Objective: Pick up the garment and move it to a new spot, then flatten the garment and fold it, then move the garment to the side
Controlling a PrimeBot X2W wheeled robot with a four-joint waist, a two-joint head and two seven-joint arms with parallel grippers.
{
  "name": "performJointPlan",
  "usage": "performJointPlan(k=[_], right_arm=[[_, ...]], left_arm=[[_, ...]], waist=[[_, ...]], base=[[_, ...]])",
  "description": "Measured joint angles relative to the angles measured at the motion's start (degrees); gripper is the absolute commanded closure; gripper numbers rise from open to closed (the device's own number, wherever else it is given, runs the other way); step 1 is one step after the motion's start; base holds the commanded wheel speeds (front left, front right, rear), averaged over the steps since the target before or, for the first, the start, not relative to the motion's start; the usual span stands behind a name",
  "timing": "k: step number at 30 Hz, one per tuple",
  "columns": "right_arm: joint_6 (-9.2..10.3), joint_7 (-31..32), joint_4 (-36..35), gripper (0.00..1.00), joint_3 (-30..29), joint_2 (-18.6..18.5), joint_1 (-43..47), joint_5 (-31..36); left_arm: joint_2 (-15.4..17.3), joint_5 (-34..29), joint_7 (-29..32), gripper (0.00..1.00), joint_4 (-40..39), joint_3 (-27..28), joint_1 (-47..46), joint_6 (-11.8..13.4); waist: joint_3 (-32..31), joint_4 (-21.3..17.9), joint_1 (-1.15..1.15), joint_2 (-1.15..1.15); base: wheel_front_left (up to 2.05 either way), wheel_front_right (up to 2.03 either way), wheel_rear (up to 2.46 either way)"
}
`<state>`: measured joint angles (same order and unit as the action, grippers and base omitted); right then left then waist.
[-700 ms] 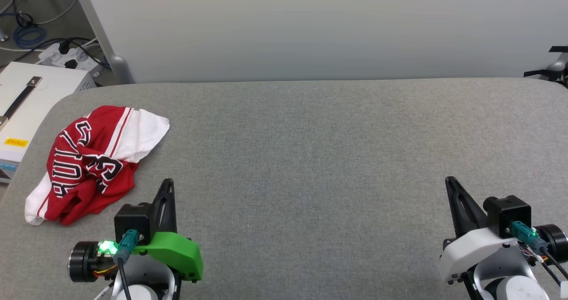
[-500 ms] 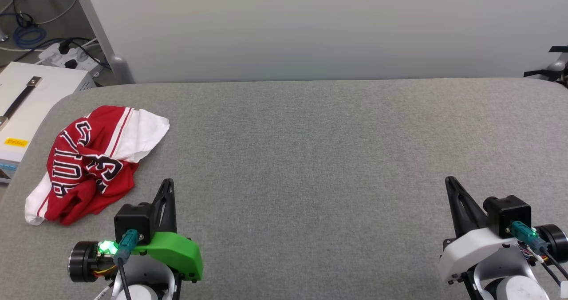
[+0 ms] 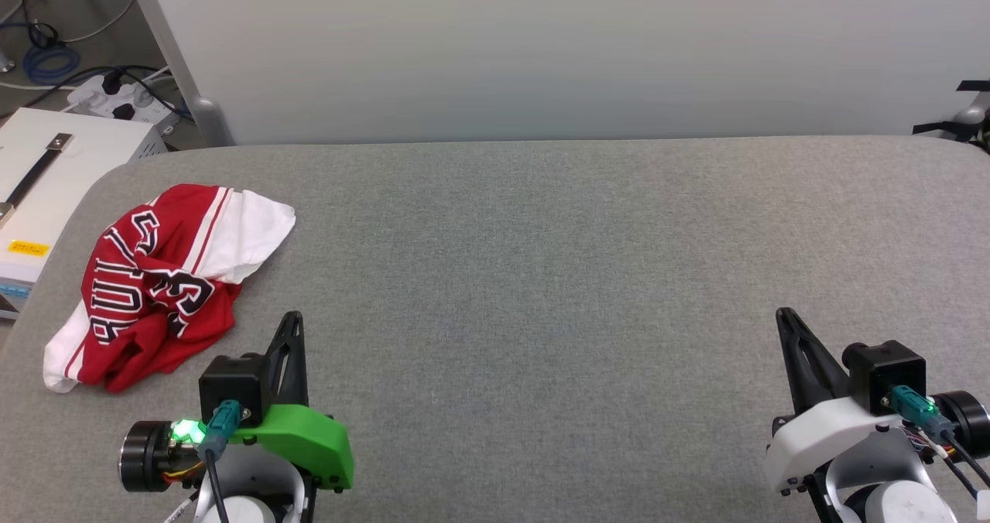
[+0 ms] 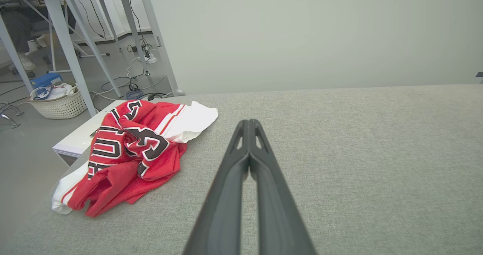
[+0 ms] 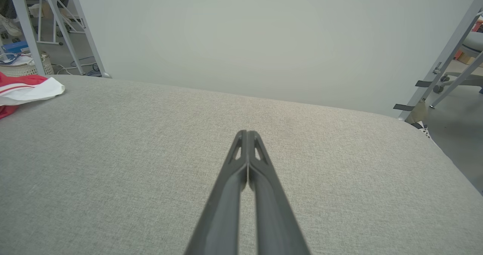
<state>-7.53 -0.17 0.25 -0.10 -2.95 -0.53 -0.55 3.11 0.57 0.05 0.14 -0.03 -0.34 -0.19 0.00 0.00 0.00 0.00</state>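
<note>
Shirt (image 3: 155, 283) lies crumpled just ahead and left of our left gripper (image 3: 291, 320); it and our right gripper (image 3: 783, 314) are pinched together, empty. Grabbing one loose layer, we could drag it off the table (image 3: 541, 260) edge beside it

Garment (image 3: 147, 291) of soft cloth, table (image 3: 541, 275) covered with matt rough woven fabric, left end effector (image 3: 292, 320) of matt dark plastic

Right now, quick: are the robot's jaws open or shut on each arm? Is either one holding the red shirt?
Left gripper: jaws shut, holding nothing.
Right gripper: jaws shut, holding nothing.
</note>
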Motion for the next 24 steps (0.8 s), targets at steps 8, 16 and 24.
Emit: performJointPlan(k=[8, 16, 24], right_arm=[[0.0, 0.0, 0.04, 0.0, -0.01, -0.01, -0.01, -0.03], [0.0, -0.62, 0.46, 0.0, -0.15, -0.01, -0.01, -0.71], [0.0, -1.45, 0.77, 0.0, -0.51, -0.01, -0.01, -1.57]], left_arm=[[0.01, 0.02, 0.0, 0.0, 0.02, -0.03, -0.01, -0.01], [0.01, 0.66, -0.6, 0.0, 0.59, -0.13, -0.01, -0.05], [0.01, 1.56, -1.49, 0.0, 1.26, -0.34, -0.01, -0.1]], waist=[[0.0, 0.0, 0.0, 0.0], [0.07, -0.01, 0.0, 0.0], [0.16, -0.04, 0.0, 0.0]], base=[[0.0, 0.0, 0.0], [0.0, 0.0, 0.0], [0.0, 0.0, 0.0]])
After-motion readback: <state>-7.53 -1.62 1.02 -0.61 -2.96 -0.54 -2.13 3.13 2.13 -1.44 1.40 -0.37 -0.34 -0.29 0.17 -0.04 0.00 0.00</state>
